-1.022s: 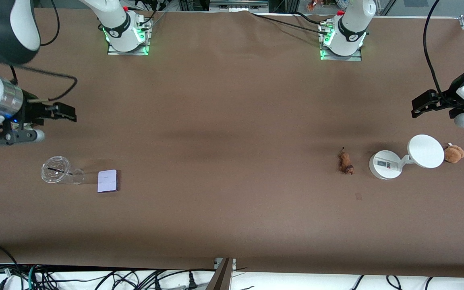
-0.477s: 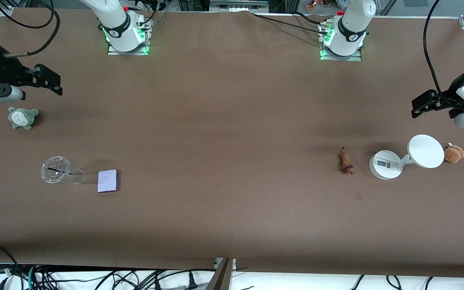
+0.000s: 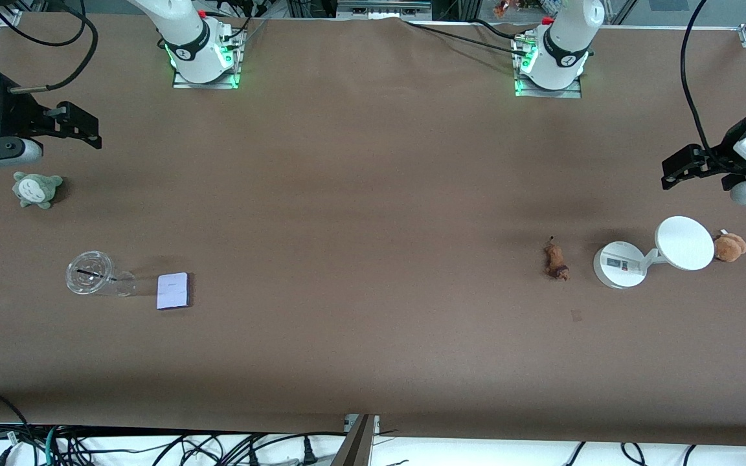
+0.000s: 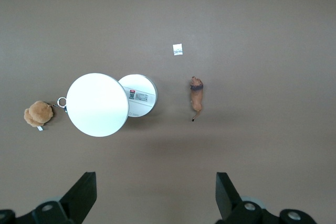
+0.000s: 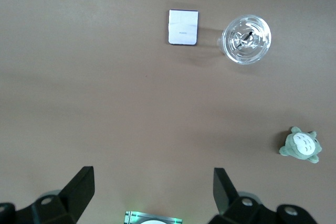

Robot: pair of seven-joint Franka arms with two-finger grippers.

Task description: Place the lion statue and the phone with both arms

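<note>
Both grippers spread wide, empty — left gripper (image 3: 674,173) over the counter (image 3: 373,213) near the lion statue (image 3: 557,260), right gripper (image 3: 81,123) well apart from the phone (image 3: 173,290) beside a clear cup (image 3: 91,273). Best descending square, jaws straddling each narrow width.

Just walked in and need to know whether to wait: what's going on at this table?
Nothing is held yet. The left gripper hangs open over the left arm's end of the table, above the white stand and orange-brown plush toy; the lion statue lies beside the stand. The right gripper is open over the right arm's end, near a grey-green plush. The phone lies flat beside a clear cup.
</note>
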